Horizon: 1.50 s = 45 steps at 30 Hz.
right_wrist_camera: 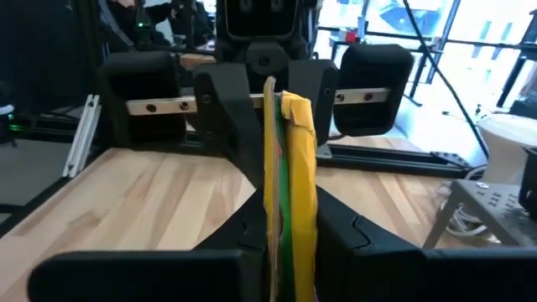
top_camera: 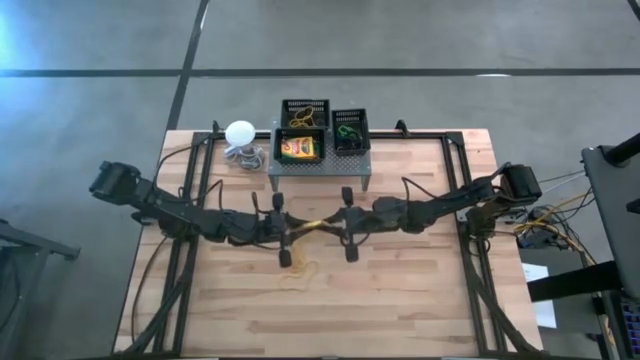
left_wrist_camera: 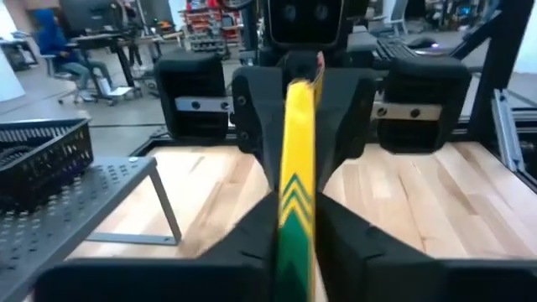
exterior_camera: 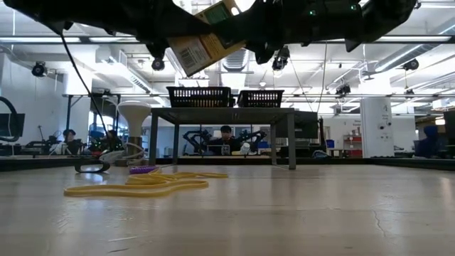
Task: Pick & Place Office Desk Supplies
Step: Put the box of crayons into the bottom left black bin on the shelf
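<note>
Mid handoff: both end effectors meet nose to nose above mid-table, with one yellow-and-green flat box [left_wrist_camera: 295, 201] pinched edge-on between them. Left end effector [top_camera: 283, 229] has its fingers closed onto the box from both faces; right end effector [top_camera: 348, 226] is clamped on the same box from the opposite end, as the right wrist view shows. In the low view the box hangs tilted, well clear of the table [top_camera: 400, 300]. Done so far, judging by layout: another yellow-and-green box [top_camera: 297, 149] sits in the near-left black mesh tray [top_camera: 302, 146] on the grey perforated stand [top_camera: 320, 168] just beyond the end effectors; the right tray [top_camera: 351, 131] holds what looks like a green ring, can't resolve more. A third tray [top_camera: 305, 110] sits behind; contents unclear. Left to do: a yellow cord lies loose on the table below and slightly towards the near edge from the end effectors, with a purple ring [exterior_camera: 141, 170] beside it. The held box isn't placed yet. The white ball-shaped thing with cord [top_camera: 241, 135] sits beside the stand, on the left arm's side. Roughly mid-task by my read.
</note>
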Each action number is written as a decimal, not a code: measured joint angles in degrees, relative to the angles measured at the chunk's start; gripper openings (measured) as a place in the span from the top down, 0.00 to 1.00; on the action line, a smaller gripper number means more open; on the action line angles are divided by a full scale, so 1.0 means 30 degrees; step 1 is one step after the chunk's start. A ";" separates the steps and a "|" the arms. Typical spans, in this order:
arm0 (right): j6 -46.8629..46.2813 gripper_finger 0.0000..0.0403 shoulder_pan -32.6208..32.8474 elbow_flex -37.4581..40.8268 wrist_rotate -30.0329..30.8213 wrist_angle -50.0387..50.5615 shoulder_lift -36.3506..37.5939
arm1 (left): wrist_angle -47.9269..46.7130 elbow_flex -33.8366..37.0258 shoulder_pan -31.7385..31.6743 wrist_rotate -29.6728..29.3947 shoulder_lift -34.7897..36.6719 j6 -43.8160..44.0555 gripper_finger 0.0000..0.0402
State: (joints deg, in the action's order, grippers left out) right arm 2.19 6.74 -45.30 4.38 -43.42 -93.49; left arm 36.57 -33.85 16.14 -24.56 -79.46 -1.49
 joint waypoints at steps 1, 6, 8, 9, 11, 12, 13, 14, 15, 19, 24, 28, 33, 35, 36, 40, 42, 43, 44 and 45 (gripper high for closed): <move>-0.0013 0.88 0.0000 0.0000 0.0015 0.0035 0.0000 | -0.0106 0.0000 0.0000 0.0166 0.0000 0.0007 0.87; 0.0343 0.81 0.0000 -0.0222 0.0103 0.3411 0.0956 | -0.1054 0.0000 0.0000 0.0198 0.0340 0.0069 0.93; 0.0017 0.76 0.0000 -0.0724 0.0783 0.6492 0.1915 | -0.2041 0.0000 0.0000 0.0198 0.1063 0.0423 0.93; -0.0266 0.74 0.0007 -0.0932 0.1297 0.8471 0.2453 | -0.2801 -0.0027 0.0000 0.0163 0.1492 0.0649 0.93; -0.0853 0.70 0.0000 -0.1616 0.1811 1.2058 0.3565 | -0.5670 -0.0799 -0.0036 -0.0305 0.2548 0.1028 0.92; -0.1220 0.68 0.0000 -0.1789 0.2049 1.3653 0.4038 | -0.7774 -0.1525 -0.0056 -0.0824 0.3041 0.1080 0.91; -0.1569 0.67 0.0000 -0.1945 0.2115 1.4794 0.4489 | -1.0014 -0.2545 -0.0157 -0.1408 0.3429 0.0992 0.91; -0.1765 0.67 0.0019 -0.2009 0.2109 1.5322 0.4952 | -1.2132 -0.3623 -0.0256 -0.1908 0.3725 0.0716 0.91; -0.1827 0.66 0.0109 -0.1946 0.2121 1.5484 0.5228 | -1.4390 -0.4830 -0.0427 -0.2420 0.3843 0.0390 0.91; -0.1461 0.66 0.0439 -0.1053 0.2093 1.3864 0.6188 | -2.0322 -0.9532 -0.2416 -0.2760 0.3359 -0.2149 0.91; -0.1317 0.69 0.0749 0.0071 0.2107 1.1375 0.6419 | -2.2949 -1.3504 -0.6585 -0.1210 0.1421 -0.7038 0.91; -0.1347 0.70 0.0961 0.0248 0.2056 1.0768 0.5926 | -2.2939 -1.4801 -0.9662 0.1132 -0.0380 -1.0511 0.91; -0.1371 0.72 0.1080 0.0262 0.2064 1.0400 0.5486 | -2.2903 -1.4960 -1.2182 0.1914 -0.2172 -1.2011 0.90; -0.1492 0.72 0.1093 0.0248 0.2067 1.0271 0.5395 | -2.2933 -1.4892 -1.2822 0.1924 -0.2610 -1.2023 0.90; -0.1514 0.72 0.1093 0.0251 0.2042 1.0328 0.5395 | -2.2969 -1.4895 -1.3066 0.1921 -0.2819 -1.2002 0.90; -0.1521 0.74 0.1086 0.0262 0.2056 1.0312 0.5472 | -2.3230 -1.4870 -1.3741 0.2335 -0.3483 -1.2025 0.90; -0.1521 0.75 0.1093 0.0255 0.2049 1.0300 0.5472 | -2.3188 -1.4877 -1.3884 0.2638 -0.3677 -1.2035 0.90; -0.1536 0.75 0.1093 0.0259 0.2049 1.0302 0.5472 | -2.3209 -1.4877 -1.3948 0.2638 -0.3737 -1.2032 0.90; -0.1595 0.75 0.1093 0.0262 0.2049 1.0302 0.5472 | -2.3224 -1.4877 -1.3966 0.2646 -0.3872 -1.2032 0.90; -0.1601 0.76 0.1093 0.0255 0.2052 1.0277 0.5472 | -2.3209 -1.4877 -1.3973 0.2646 -0.3961 -1.2032 0.90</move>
State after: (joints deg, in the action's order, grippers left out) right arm -2.61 10.02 -44.53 10.53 -12.59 -77.08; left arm -33.06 -78.48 -25.78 -16.62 -91.34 -37.58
